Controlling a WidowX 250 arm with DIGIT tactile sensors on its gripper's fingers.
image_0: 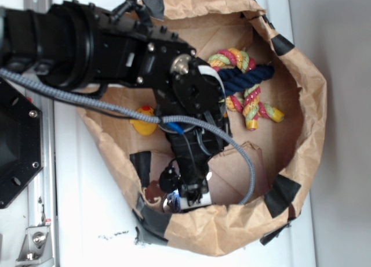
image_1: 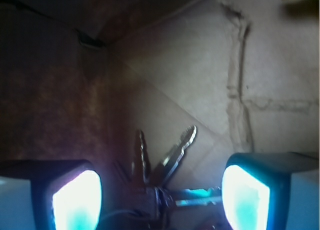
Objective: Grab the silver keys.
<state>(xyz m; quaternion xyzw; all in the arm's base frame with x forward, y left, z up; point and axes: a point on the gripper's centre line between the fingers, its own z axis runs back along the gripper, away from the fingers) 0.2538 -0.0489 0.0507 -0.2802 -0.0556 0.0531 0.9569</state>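
Lying on the cardboard floor of the paper-lined bin, the silver keys [image_1: 167,177] fan out between our two lit fingertips [image_1: 77,200] in the wrist view, one shiny blade pointing up and to the right, a darker one standing beside it, and another running toward the right pad. We see the gripper [image_0: 184,196] with its fingers spread apart, the keys in the gap between them and neither pad clearly touching metal. In the exterior view we find the bunch [image_0: 169,202] only as a small glint under the gripper's tip, close to the bin's lower wall [image_0: 220,232], with a brownish piece just beside it. Our black arm [image_0: 116,46] reaches in from the upper left and covers much of the floor. The yellow rubber duck [image_0: 144,121] peeks out beside the arm, well apart from the keys. The navy and multicoloured ropes [image_0: 246,87] lie near the far wall.
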